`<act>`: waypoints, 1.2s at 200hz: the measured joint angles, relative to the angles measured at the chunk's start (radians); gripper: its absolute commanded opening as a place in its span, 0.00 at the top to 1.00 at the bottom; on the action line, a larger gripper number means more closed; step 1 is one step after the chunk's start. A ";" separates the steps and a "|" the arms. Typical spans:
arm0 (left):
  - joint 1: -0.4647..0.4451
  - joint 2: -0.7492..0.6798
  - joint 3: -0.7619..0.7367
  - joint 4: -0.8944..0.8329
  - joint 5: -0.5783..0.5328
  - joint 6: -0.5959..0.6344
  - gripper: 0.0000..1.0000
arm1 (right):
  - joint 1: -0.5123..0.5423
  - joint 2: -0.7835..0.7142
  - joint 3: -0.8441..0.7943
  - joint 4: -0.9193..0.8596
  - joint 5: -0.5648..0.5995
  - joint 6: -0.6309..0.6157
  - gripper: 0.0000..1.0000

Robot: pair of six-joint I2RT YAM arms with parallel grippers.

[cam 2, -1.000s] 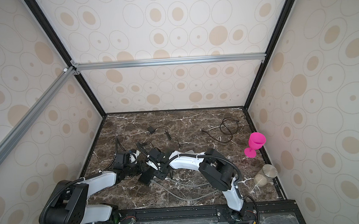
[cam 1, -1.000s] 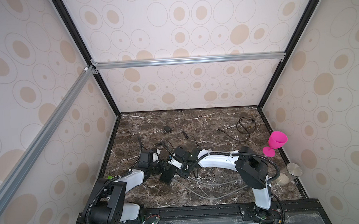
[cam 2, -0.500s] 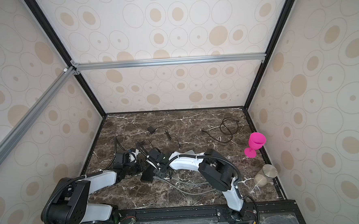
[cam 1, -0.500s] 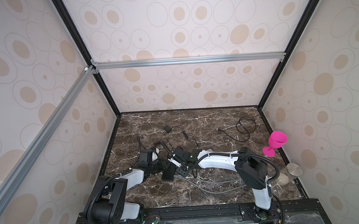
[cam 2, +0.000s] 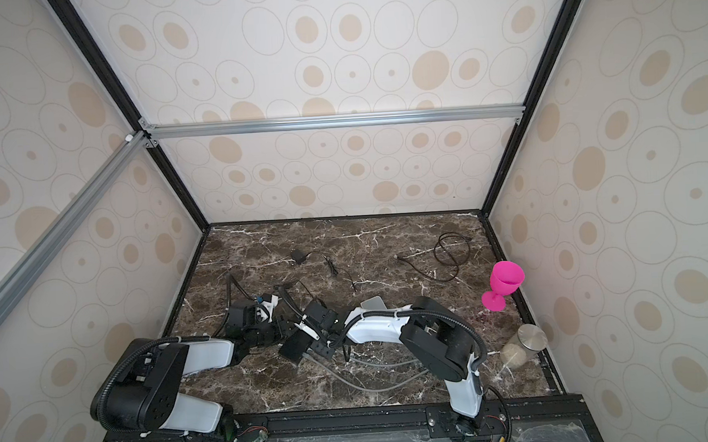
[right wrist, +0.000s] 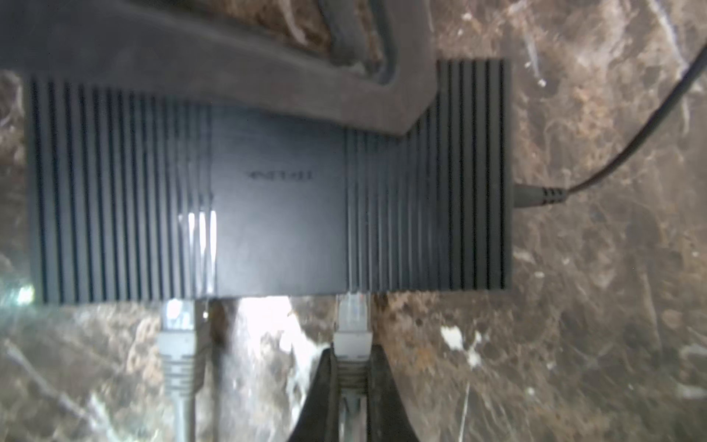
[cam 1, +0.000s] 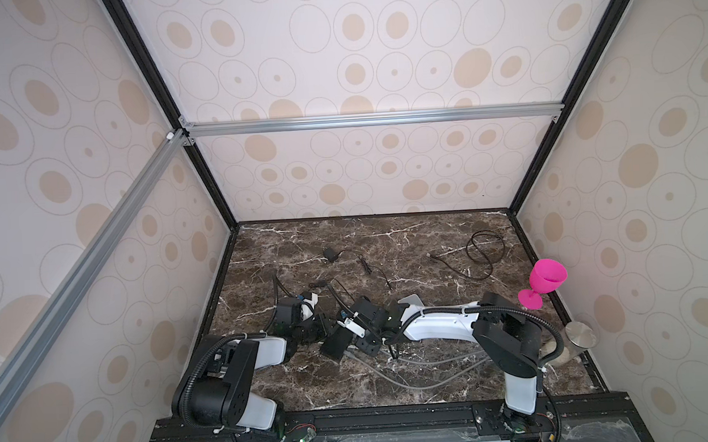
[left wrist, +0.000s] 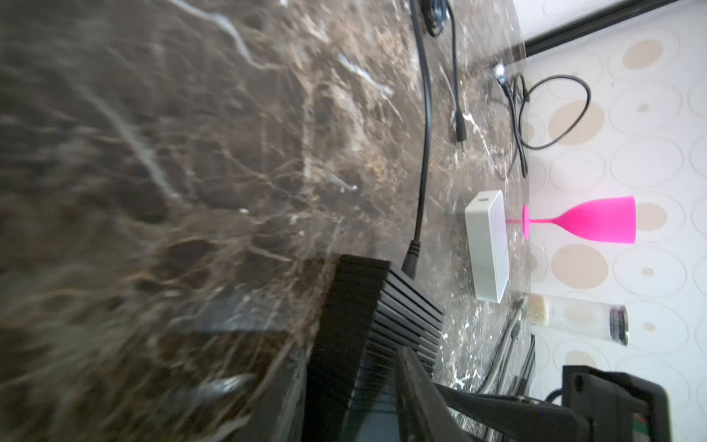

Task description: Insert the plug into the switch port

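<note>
The switch (cam 1: 336,344) (cam 2: 294,346) is a black ribbed box lying on the marble near the front. My left gripper (left wrist: 352,382) (cam 1: 318,330) is shut on it; one finger (right wrist: 267,76) lies across its top. My right gripper (right wrist: 352,354) (cam 1: 356,340) is shut on the grey boot of the plug (right wrist: 352,333). The plug's clear tip touches the switch's port edge; how deep it sits is hidden. A second grey plug (right wrist: 178,329) sits in a port beside it. A black power lead (right wrist: 543,195) enters the switch's end.
A white box (left wrist: 486,245) (cam 1: 408,300) lies just behind my right wrist. At the right wall stand a pink goblet (cam 1: 544,280) and a glass jar (cam 1: 575,339). Black cables (cam 1: 485,248) and an adapter (cam 1: 329,254) lie at the back. Grey cables (cam 1: 414,377) trail toward the front.
The left jaws have narrowed onto the switch. The grey cable behind the plug has shifted on the marble. Both grippers stay together at the switch.
</note>
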 measured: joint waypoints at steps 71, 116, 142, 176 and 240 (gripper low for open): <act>-0.019 0.015 0.010 0.008 0.006 -0.003 0.61 | 0.001 -0.024 -0.017 -0.006 0.030 -0.022 1.00; -0.019 0.036 0.013 0.039 0.013 -0.005 0.61 | 0.000 -0.005 0.014 -0.038 0.040 -0.026 1.00; -0.019 0.036 0.015 0.042 -0.006 -0.004 0.61 | -0.005 0.038 0.087 -0.107 0.036 -0.041 1.00; -0.019 0.034 0.024 0.037 -0.045 -0.003 0.61 | -0.017 0.087 0.177 -0.184 0.022 -0.066 1.00; -0.019 0.029 0.027 0.034 -0.082 0.002 0.62 | -0.027 0.111 0.216 -0.191 0.021 -0.077 1.00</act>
